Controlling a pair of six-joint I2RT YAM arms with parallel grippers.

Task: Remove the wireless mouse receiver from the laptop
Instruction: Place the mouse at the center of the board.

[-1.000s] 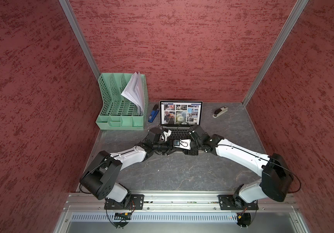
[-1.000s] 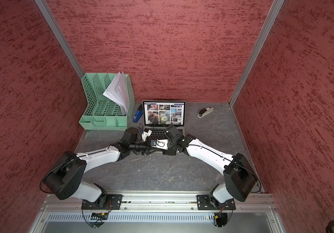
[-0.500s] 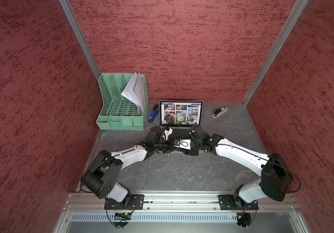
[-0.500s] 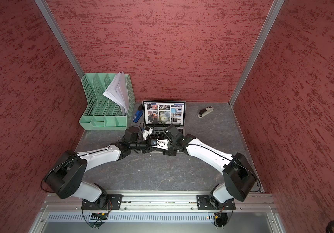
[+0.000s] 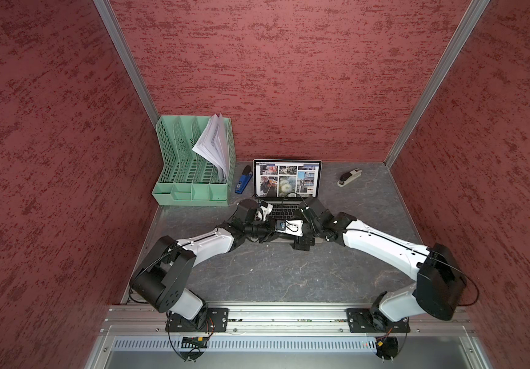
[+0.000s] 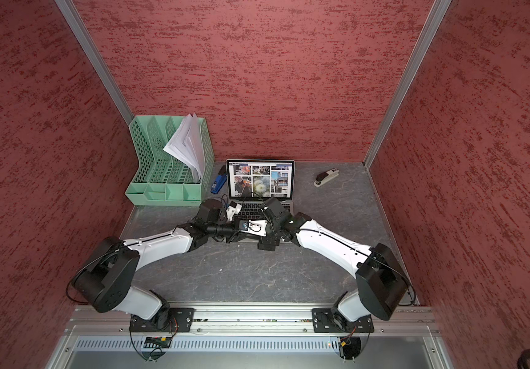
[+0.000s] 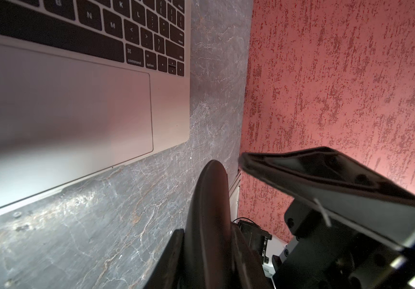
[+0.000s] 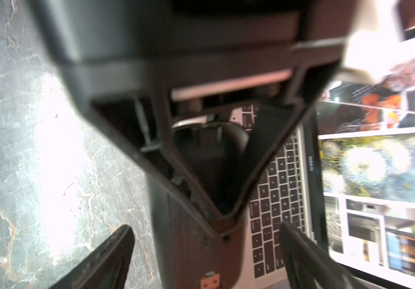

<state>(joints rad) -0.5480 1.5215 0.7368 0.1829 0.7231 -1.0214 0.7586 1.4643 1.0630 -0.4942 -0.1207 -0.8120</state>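
Though I cannot make out the wireless mouse receiver, the laptop (image 5: pixel 287 179) sits open at the back of the table (image 5: pixel 273 271). The left gripper (image 7: pixel 209 252) is clamped on a black mouse (image 7: pixel 207 205); the right gripper (image 8: pixel 205 232) gapes wide, holding nothing. Beside the laptop, a green file rack (image 5: pixel 177 166) holds papers (image 5: pixel 214 143) in its nearest slot.

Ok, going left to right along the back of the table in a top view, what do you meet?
In a top view: green file organizer → small blue object → laptop → black-and-white stapler.
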